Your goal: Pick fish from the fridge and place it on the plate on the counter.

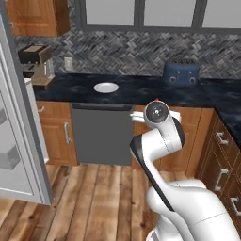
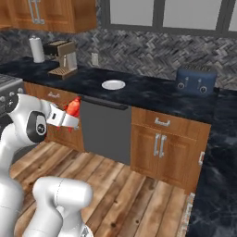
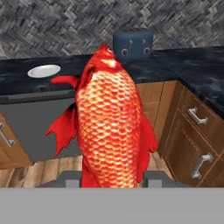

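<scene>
The arm (image 1: pixel 162 155) is glossy white, made of thick rounded segments. Between the segments there are dark, nearly black bands at the joints. One joint has a round dark grey cap with a light centre. The gripper (image 2: pixel 69 113) body is white and box-shaped.

Red-orange scaled fish (image 3: pixel 111 122); white plate (image 1: pixel 106 87)

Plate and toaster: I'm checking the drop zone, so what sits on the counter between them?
Nothing: bare counter between plate and toaster, in the right base view.
</scene>
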